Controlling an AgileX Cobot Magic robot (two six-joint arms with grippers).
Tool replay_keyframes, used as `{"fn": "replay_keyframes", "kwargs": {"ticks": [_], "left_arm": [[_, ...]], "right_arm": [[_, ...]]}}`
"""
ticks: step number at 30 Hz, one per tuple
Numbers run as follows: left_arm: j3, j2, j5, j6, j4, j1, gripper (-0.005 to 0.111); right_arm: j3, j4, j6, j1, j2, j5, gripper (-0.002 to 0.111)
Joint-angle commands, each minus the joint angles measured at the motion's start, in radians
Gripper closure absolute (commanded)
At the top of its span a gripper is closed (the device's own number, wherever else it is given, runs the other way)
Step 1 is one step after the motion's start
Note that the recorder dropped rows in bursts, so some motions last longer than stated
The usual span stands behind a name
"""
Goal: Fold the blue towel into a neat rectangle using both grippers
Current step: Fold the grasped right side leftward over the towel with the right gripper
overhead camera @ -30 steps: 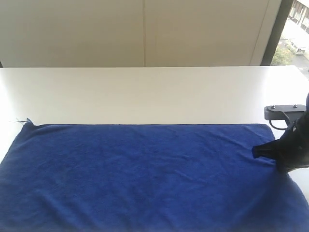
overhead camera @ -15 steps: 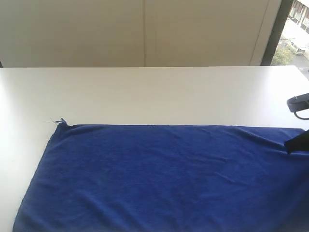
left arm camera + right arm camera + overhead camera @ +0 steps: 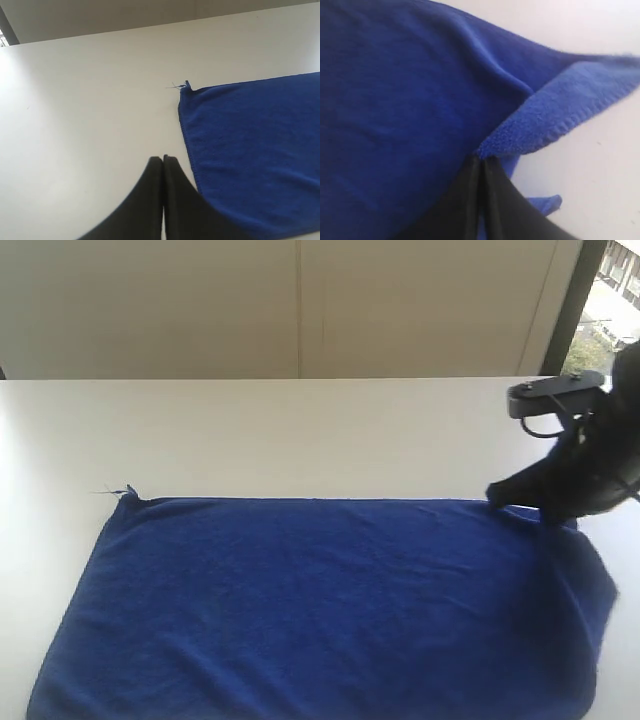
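The right jaws are pinched shut on the far right corner of the blue towel (image 3: 320, 610), its hem bunched at their tips and the cloth's right side drawn up toward them beneath the black arm (image 3: 585, 465). The left jaws are pressed together on nothing, over bare bench (image 3: 75, 100) just left of the towel's left edge. The rest of the towel lies flat across the near half of the white bench, a pale thread (image 3: 108, 490) sticking out at its far left corner.
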Motion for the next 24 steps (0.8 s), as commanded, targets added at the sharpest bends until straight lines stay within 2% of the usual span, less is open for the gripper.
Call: {"fn": "replay_keyframes", "kwargs": {"ticks": [1, 11, 24], "left_arm": [[0.004, -0.009, 0.002, -0.009, -0.011, 0.001, 0.107], [0.004, -0.009, 0.002, -0.009, -0.011, 0.001, 0.107], [0.004, -0.009, 0.002, -0.009, -0.013, 0.001, 0.107]], "right_arm": [[-0.062, 0.108, -0.013, 0.126, -0.01, -0.04, 0.108], [-0.276, 0.2, -0.013, 0.388, 0.078, -0.049, 0.108], [-0.541, 0.225, -0.004, 0.607, 0.29, -0.049, 0.108]]}}
